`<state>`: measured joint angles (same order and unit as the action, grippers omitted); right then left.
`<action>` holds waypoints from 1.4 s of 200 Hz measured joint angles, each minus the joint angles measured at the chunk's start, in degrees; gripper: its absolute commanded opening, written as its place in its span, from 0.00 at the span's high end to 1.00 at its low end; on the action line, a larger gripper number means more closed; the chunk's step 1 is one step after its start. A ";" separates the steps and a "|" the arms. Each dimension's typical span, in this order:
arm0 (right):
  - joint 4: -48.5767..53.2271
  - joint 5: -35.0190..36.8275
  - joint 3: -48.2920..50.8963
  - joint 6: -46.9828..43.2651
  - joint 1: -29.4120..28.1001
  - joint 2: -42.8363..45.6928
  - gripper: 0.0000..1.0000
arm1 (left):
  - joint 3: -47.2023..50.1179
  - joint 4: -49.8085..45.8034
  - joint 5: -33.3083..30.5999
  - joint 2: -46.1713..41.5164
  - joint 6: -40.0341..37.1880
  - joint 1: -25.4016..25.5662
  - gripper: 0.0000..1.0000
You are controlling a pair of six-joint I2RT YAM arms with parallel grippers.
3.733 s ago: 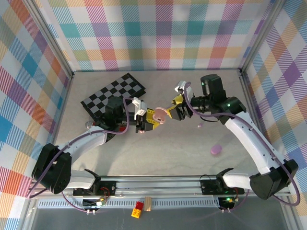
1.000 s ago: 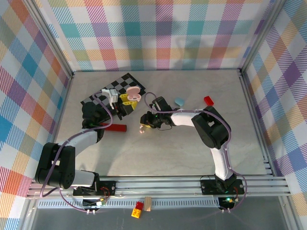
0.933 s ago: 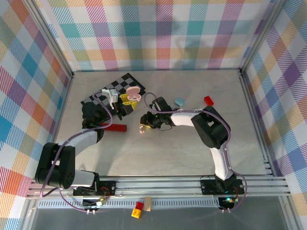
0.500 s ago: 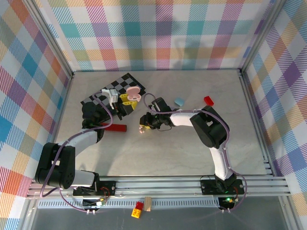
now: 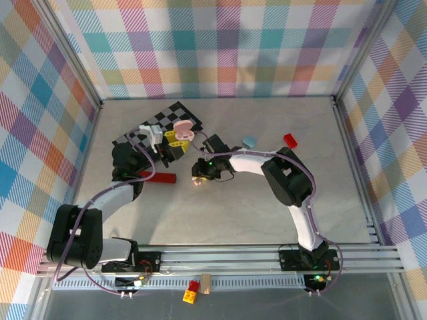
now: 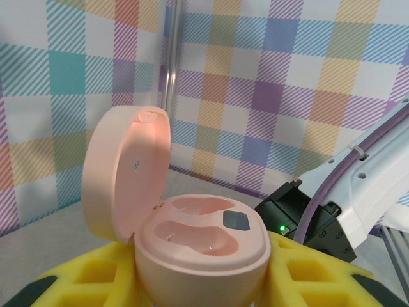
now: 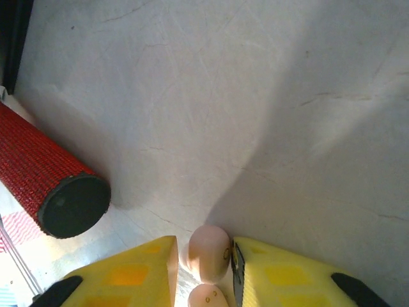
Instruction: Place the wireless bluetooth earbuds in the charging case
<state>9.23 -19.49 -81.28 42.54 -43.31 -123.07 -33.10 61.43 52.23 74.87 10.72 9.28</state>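
A pink charging case (image 6: 204,240) stands with its lid (image 6: 124,173) open, and my left gripper (image 6: 199,281) is shut on it between yellow pads. Both wells look empty. From above, the case (image 5: 181,129) hangs over the checkerboard's right end in the left gripper (image 5: 175,138). My right gripper (image 5: 200,172) is low over the table just right of it. A pink earbud (image 7: 208,251) sits between the yellow pads of the right gripper (image 7: 204,263), not yet pinched, at table level. From above, the earbud (image 5: 197,181) shows under the fingertips.
A red cylinder (image 7: 54,192) lies on the table left of the right gripper, also seen from above as the red cylinder (image 5: 159,178). A black-and-white checkerboard (image 5: 143,133) lies at the back left. A pale blue case (image 5: 249,141) and a small red block (image 5: 290,140) rest to the right.
The right gripper has moved left and down to the table and closed a little around the earbud. The left gripper still holds the open case, now farther left.
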 measured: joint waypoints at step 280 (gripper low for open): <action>9.44 10.54 27.67 -12.15 9.29 24.83 0.72 | 0.02 -4.37 -0.44 -1.66 -2.27 -0.44 0.63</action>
<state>18.68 -8.95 -53.60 30.39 -34.02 -98.24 -33.08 57.06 51.79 73.21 8.45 8.84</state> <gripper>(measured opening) 0.263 0.370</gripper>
